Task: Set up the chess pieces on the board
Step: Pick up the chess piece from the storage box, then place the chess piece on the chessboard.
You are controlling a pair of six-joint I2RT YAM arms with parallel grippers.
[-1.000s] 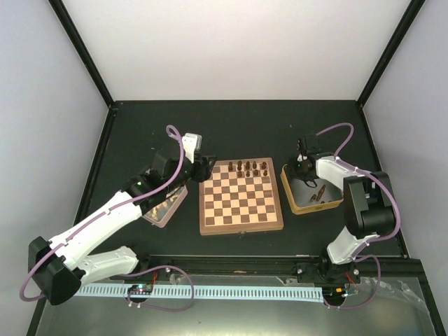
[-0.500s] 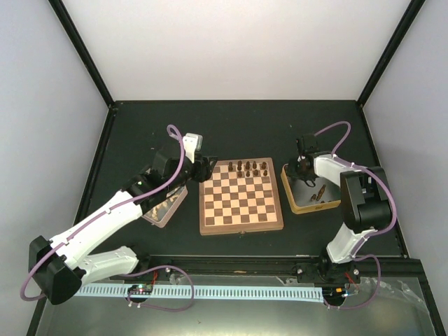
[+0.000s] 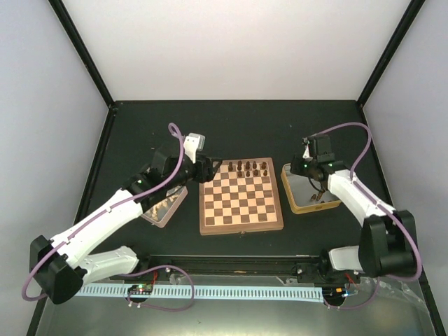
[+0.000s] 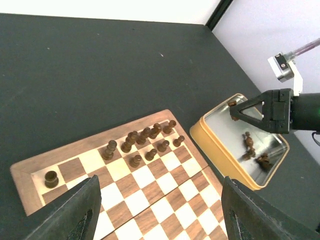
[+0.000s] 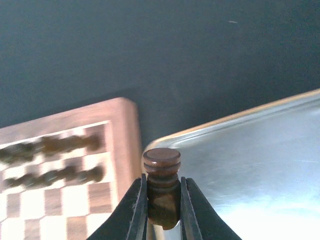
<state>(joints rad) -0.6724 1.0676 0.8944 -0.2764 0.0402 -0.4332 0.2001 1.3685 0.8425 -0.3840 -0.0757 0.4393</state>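
A small dark wooden piece (image 5: 161, 170), turned with a flat ridged cap, stands upright and pinched at its waist between the two fingers of the right gripper (image 5: 162, 200). It is held over the board-side rim of a yellow-rimmed metal tray (image 4: 220, 145).

The piece looks light and rigid, its polished, rounded body likely slick against the pads. A hold low on the narrow stem, below the cap, seems the surest, since the wider head would then stop it sliding down through the jaws. It is also narrow enough that it could tip over when set down if released at a tilt.

A few loose pieces (image 4: 251, 145) lie on their sides on the tray's shiny floor. Beside the tray sits the board (image 3: 241, 203), where the chess pieces (image 3: 246, 168) already placed stand in two short rows along the far edge, with one more alone at the far left corner (image 4: 50, 178). Most squares are bare, so the job appears far from finished.

Over the board's left side, the left gripper (image 4: 165, 215) hangs with its fingers spread wide and nothing between them. A second tray (image 3: 162, 210) sits beneath that arm, left of the board, its contents too small to make out.
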